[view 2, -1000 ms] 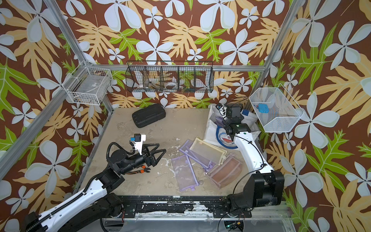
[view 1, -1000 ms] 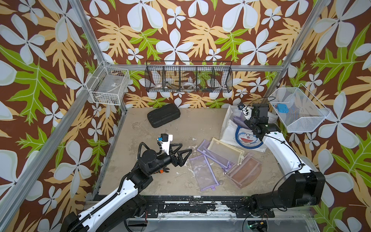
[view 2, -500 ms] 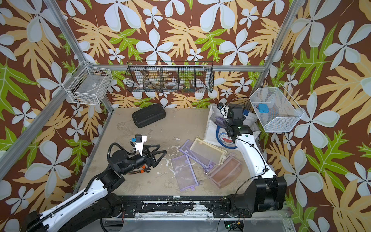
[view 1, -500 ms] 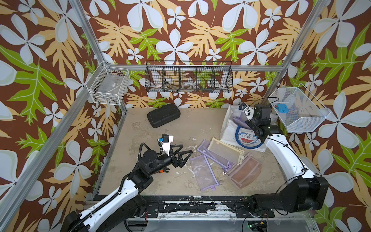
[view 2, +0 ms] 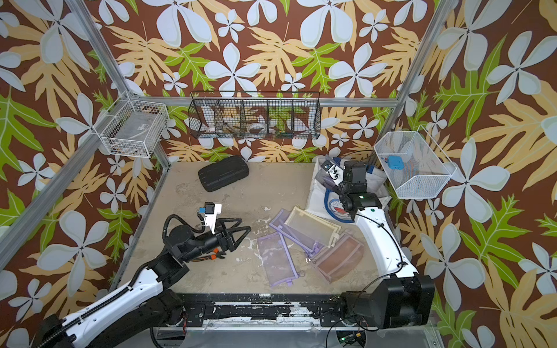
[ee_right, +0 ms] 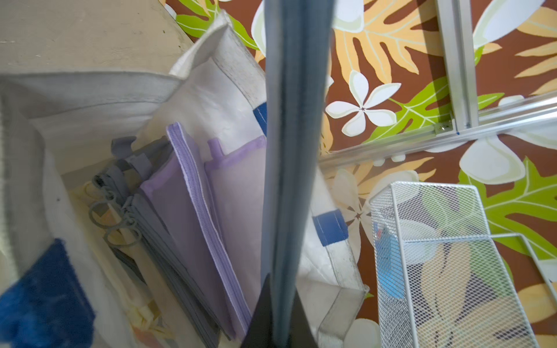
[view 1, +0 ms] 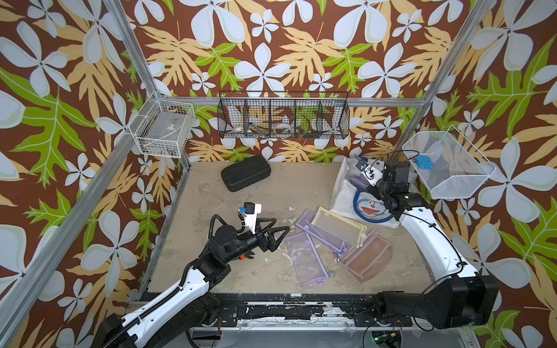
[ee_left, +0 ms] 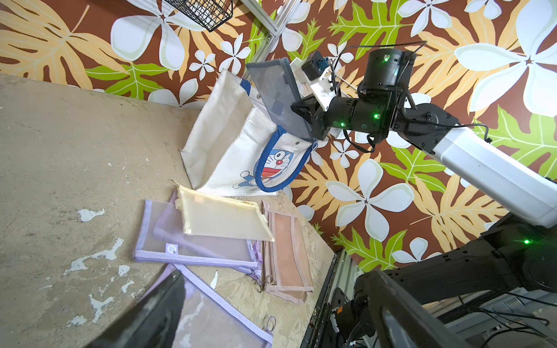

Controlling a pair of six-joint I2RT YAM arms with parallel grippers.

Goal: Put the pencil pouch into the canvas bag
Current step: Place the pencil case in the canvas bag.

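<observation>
While right jaws pinch the pencil pouch [ee_left: 280, 99] over the canvas bag [ee_left: 223, 144], left jaws gape near 4 loose pouches [view 1: 337, 226].

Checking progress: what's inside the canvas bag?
Purple mesh pouches and grey zippered pouches stand inside the canvas bag. They mostly cover its bottom; the held grey pouch hides one side.

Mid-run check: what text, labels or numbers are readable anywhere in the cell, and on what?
No text can be read.
round sticker on the purple mesh pouch: print too small.
label inside the white wire basket: blurred.
canvas bag: cartoon cat picture only, no words.
grey pencil pouch: no print visible.
</observation>
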